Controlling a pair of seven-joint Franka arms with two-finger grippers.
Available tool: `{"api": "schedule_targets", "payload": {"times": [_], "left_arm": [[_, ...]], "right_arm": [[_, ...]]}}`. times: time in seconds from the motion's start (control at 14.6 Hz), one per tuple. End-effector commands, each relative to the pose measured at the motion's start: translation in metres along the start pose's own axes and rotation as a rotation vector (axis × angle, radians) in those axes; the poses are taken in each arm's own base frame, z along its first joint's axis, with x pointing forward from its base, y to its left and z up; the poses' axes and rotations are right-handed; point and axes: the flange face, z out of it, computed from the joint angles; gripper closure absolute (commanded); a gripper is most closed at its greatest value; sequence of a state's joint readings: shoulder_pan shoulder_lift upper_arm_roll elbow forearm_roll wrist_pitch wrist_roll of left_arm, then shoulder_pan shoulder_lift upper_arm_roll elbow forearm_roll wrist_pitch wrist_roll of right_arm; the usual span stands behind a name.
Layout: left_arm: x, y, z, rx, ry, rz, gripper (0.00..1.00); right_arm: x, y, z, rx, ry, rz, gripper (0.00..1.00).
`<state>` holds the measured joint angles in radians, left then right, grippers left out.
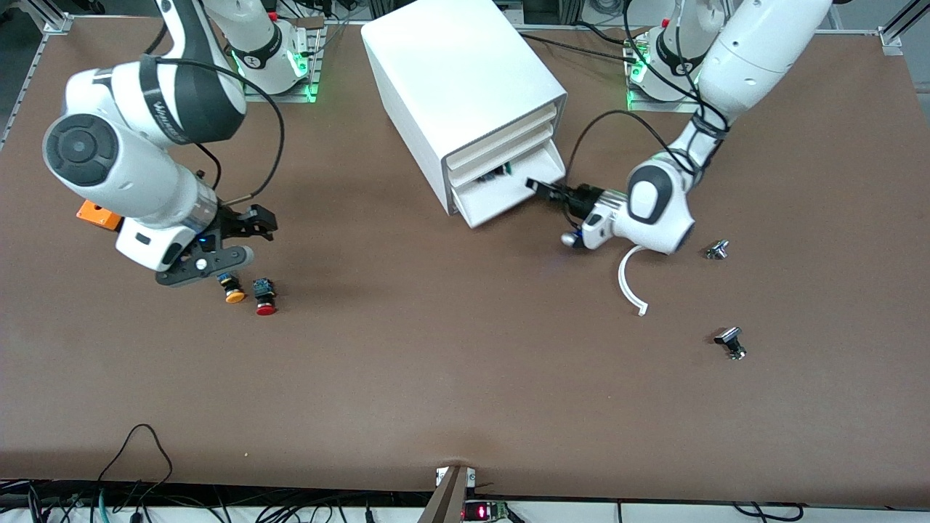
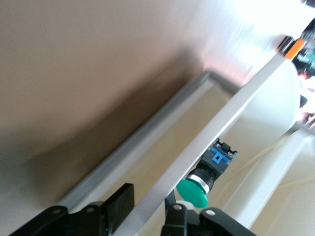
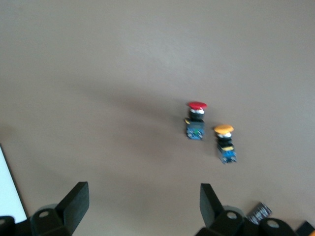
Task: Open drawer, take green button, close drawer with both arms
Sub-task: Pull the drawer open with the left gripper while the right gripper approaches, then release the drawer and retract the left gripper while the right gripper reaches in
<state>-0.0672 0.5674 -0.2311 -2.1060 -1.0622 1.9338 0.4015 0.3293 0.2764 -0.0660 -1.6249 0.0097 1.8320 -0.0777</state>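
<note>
Fingers (image 2: 120, 204) of left gripper (image 1: 539, 187) pinching the front wall of the drawer (image 1: 501, 200), one finger outside it, one inside. Drawer pulled partway out of the white cabinet (image 1: 465, 80), lowest of three. Green-capped button (image 2: 199, 188) lying inside the drawer, just beside the inner finger, set back from the front wall; blue-black body pointing deeper into the drawer. Fingers (image 3: 76, 201) of right gripper (image 1: 221, 254) spread wide, nothing between them, hovering over bare tabletop (image 1: 465, 363) toward the right arm's end. Orange-capped button (image 1: 232, 288) and red-capped button (image 1: 264, 296) side by side on the tabletop just below that gripper. Curved white strip (image 1: 631, 283) on the tabletop near the left wrist. Two small metal parts (image 1: 718, 250) (image 1: 731, 341) toward the left arm's end.
</note>
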Motion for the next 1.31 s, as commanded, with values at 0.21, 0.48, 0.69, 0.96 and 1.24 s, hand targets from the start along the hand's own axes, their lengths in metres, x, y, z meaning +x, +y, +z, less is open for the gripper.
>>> {"api": "schedule_targets", "payload": {"times": [0.21, 0.48, 0.69, 0.96, 1.24], "left_arm": [[0.036, -0.006, -0.076, 0.098, 0.189, 0.013, 1.00], [0.034, -0.002, -0.085, 0.095, 0.206, 0.025, 0.00], [0.030, 0.019, -0.103, 0.116, 0.270, 0.063, 0.00], [0.000, 0.046, -0.194, 0.240, 0.411, 0.165, 0.00], [-0.032, 0.079, -0.263, 0.384, 0.537, 0.262, 0.00]], "right_arm": [[0.023, -0.059, -0.009, 0.010, 0.085, -0.085, 0.00], [0.025, -0.079, -0.004, 0.009, 0.090, -0.115, 0.00], [0.024, -0.084, -0.004, 0.008, 0.084, -0.133, 0.00], [0.020, -0.145, -0.026, 0.012, 0.121, -0.224, 0.00], [0.009, -0.225, -0.042, 0.010, 0.171, -0.345, 0.00]]}}
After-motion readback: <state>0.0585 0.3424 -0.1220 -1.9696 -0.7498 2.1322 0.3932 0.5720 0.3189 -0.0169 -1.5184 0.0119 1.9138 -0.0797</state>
